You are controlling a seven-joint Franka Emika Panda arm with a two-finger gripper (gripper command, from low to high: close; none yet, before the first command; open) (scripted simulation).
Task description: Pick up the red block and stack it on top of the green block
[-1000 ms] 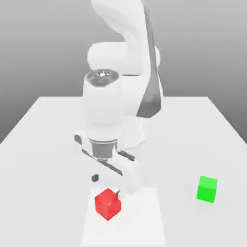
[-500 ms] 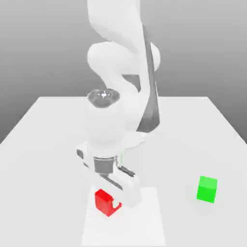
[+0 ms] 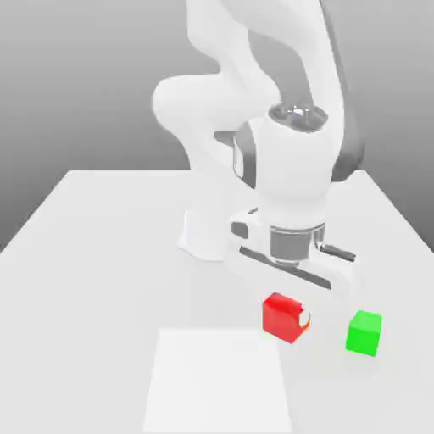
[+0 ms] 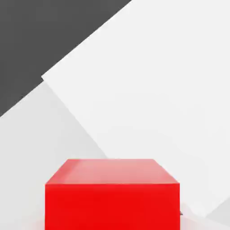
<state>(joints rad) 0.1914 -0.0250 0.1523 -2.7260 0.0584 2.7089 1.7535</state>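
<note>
My tool (image 3: 292, 315) is clamped on the small glossy bright red cube (image 3: 282, 316) and holds it above the white bench (image 3: 102, 254) — just beside the small bright green cube (image 3: 364, 333), which sits on the bench toward the exterior view's right — near a paler square patch (image 3: 216, 381).

Glossy white arm (image 3: 254, 76), rounded casings, dark grey panels, metallic wrist ring.

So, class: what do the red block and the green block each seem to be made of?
Red block: looks like smooth, glossy plastic; in the hand view its top carries a pale sheen. Green block: probably similar plastic, with flat, even colour and no highlight. Both are rendered, so this stays a guess.
</note>
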